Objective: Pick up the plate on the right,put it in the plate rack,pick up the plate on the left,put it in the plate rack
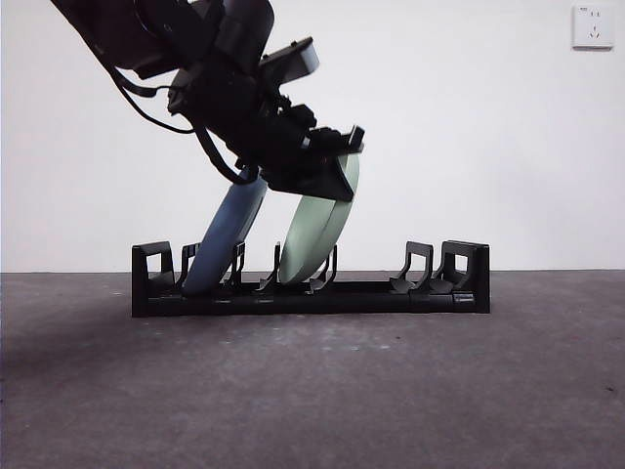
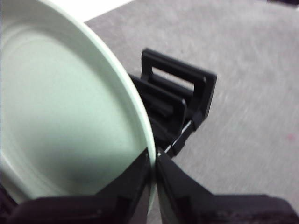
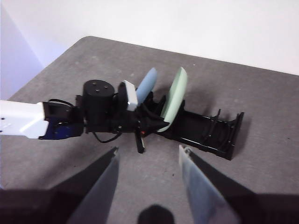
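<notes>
backdrop: white wall, one unmarked socket [image 1: 593,25] high up; grey tabletop [image 1: 312,391] below.
plate rack [image 1: 311,290]: black, lying lengthwise mid-table.
blue plate [image 1: 227,237]: leaning in a slot near one end of the rack.
green plate [image 1: 321,229]: tilted in the next slot, foot between the prongs.
left gripper [image 2: 154,161]: clenched on the green plate's rim.
right gripper [image 3: 148,154]: jaws parted, holding nothing, above the table's near side.
writing: none legible.
</notes>
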